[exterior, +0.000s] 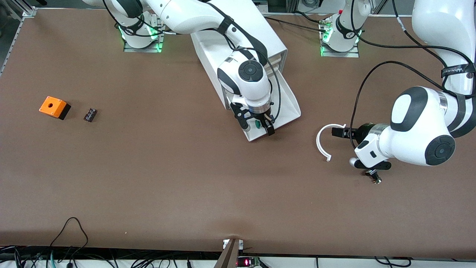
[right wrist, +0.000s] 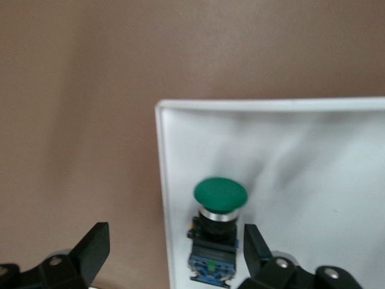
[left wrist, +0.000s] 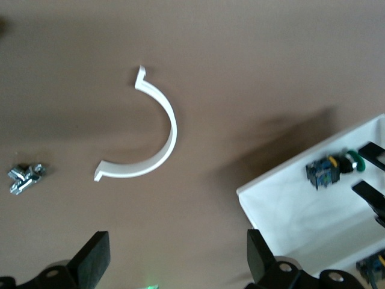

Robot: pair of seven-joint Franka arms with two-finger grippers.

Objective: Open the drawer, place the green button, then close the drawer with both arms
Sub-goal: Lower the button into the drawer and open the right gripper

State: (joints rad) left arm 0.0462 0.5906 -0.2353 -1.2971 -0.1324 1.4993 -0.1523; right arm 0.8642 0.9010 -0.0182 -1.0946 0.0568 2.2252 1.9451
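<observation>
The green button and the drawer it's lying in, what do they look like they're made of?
The button looks like plastic: a smooth matte green cap, a shiny silvery ring beneath that may be metal, and a black-and-blue moulded body. The drawer looks like white plastic, possibly printed; its thin walls are smooth with a soft sheen. The open right end effector hangs over both.

left tool (left wrist: 174,265) open over the table near a white curved clip (left wrist: 161,129), button (left wrist: 334,168) in the drawer (left wrist: 283,208).
</observation>
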